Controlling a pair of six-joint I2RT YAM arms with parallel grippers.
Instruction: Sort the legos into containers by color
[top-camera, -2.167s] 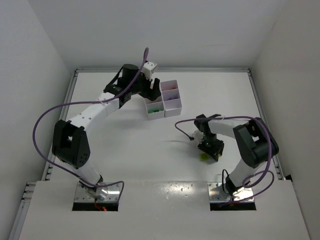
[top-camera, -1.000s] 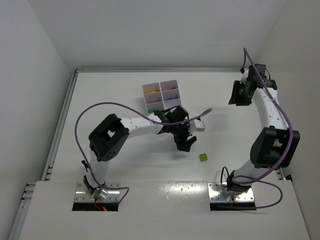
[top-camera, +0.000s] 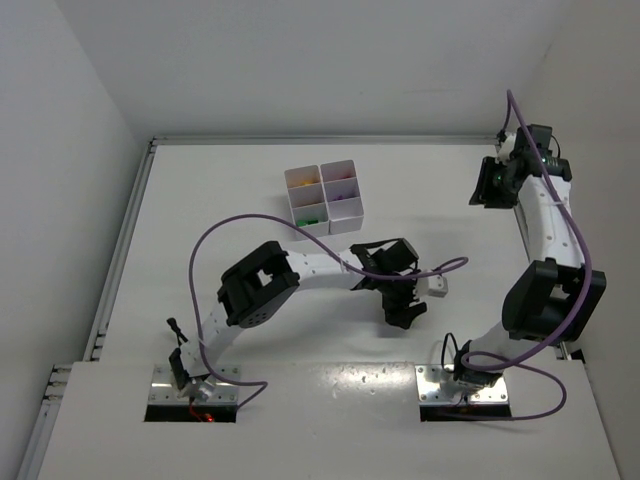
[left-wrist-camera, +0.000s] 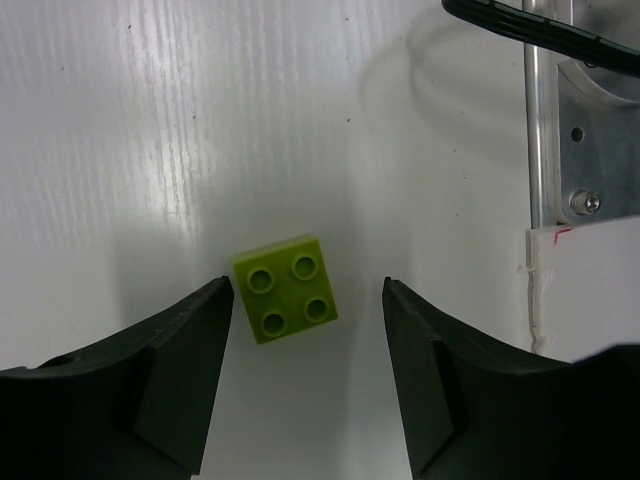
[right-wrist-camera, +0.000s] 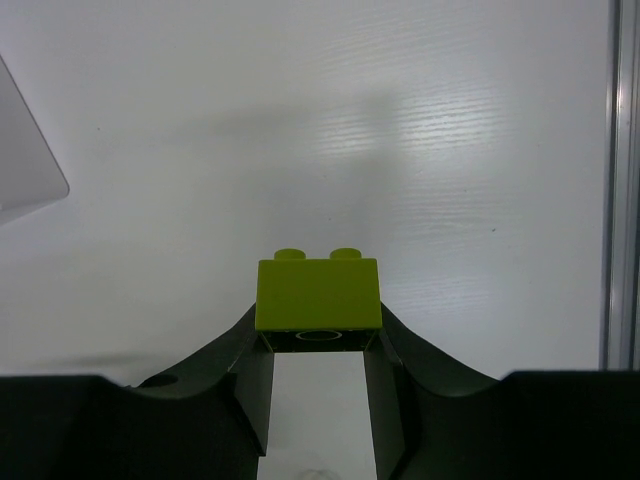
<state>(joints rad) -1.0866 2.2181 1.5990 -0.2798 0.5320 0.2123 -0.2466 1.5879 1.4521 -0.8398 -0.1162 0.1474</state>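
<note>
A lime lego (left-wrist-camera: 285, 288) lies studs up on the white table, between the open fingers of my left gripper (left-wrist-camera: 308, 292), nearer the left finger (left-wrist-camera: 190, 340) and not gripped. In the top view my left gripper (top-camera: 403, 306) reaches to the near right and hides this brick. My right gripper (right-wrist-camera: 318, 335) is shut on a second lime lego (right-wrist-camera: 318, 293), held above the table at the far right (top-camera: 495, 186). The white six-compartment tray (top-camera: 322, 186) stands at the far middle, with green bricks (top-camera: 312, 214) in one near compartment.
A metal plate (left-wrist-camera: 590, 140) and the edge of a white board (left-wrist-camera: 585, 290) lie just right of the left gripper, with a dark cable (left-wrist-camera: 540, 25) above them. A metal rail (right-wrist-camera: 622, 180) runs along the table's right edge. The left arm's purple cable (top-camera: 250, 225) loops over the table.
My left gripper has moved right and nearer, from beside the tray to over the lime lego on the table. My right arm has risen from low over the table to the far right, still holding its lime lego.
</note>
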